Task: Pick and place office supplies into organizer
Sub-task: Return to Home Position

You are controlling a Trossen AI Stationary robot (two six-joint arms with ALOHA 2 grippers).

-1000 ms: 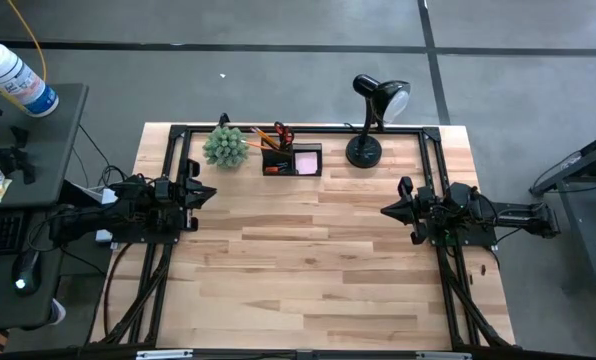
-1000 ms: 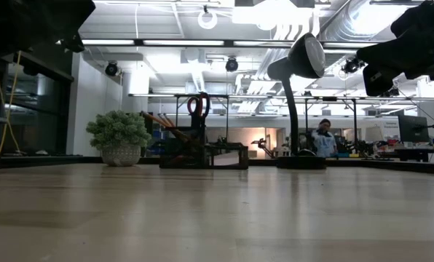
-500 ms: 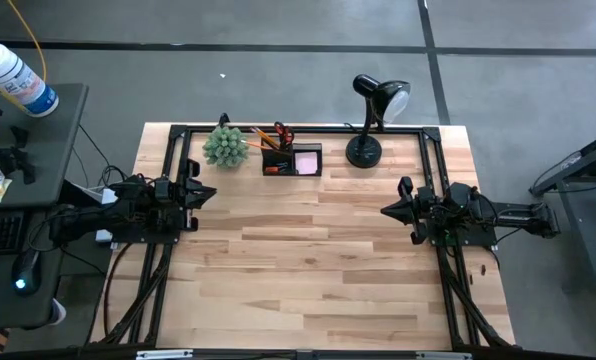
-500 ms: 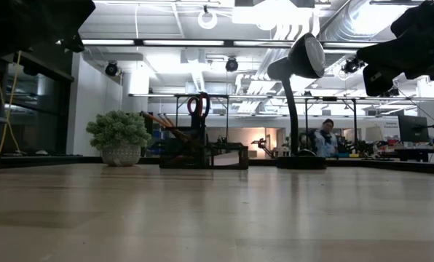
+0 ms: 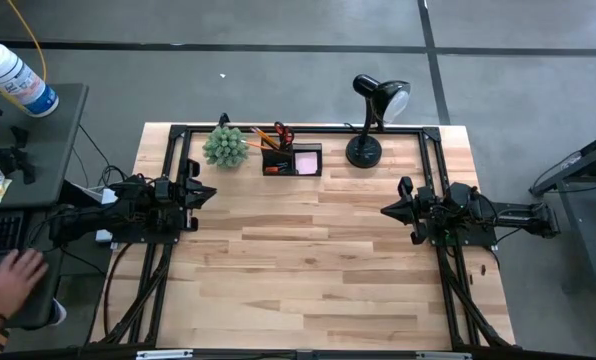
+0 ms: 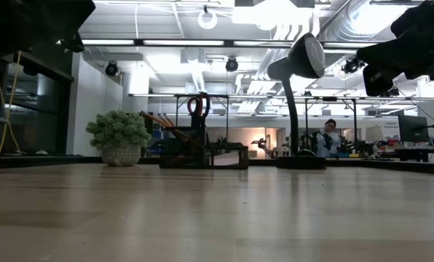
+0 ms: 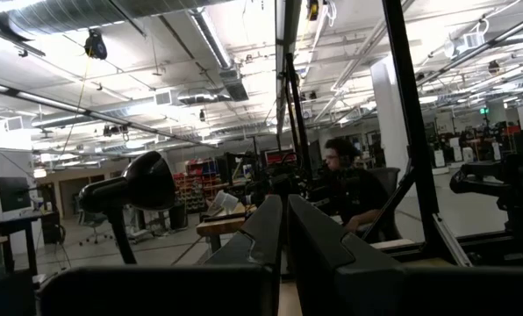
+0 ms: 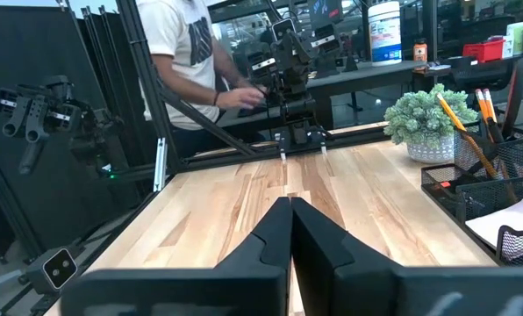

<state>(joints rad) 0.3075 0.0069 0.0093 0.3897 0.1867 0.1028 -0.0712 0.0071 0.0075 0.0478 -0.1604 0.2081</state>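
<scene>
The left tool (image 5: 210, 193) hangs near the left edge of the bench (image 5: 308, 270), its fingers pressed together and holding nothing. The right tool (image 5: 388, 211), near the right edge, is the same. The organizer (image 5: 292, 160) stands at the far edge, between the plant (image 5: 225, 146) and the lamp (image 5: 368, 120). Scissors (image 5: 282, 133) and pencils (image 5: 263, 134) stick out of it, and the pink pad (image 5: 307, 160) lies inside (smaller things there I cannot make out).

There is one organizer (image 5: 291, 160) on the surface (image 5: 308, 260). It holds one pair of scissors (image 5: 282, 132), at least two pencils (image 5: 265, 134) and one pink pad (image 5: 307, 160). There is one plant (image 5: 224, 146), one lamp (image 5: 373, 120), one left end effector (image 5: 206, 193) and one right end effector (image 5: 386, 211).
</scene>
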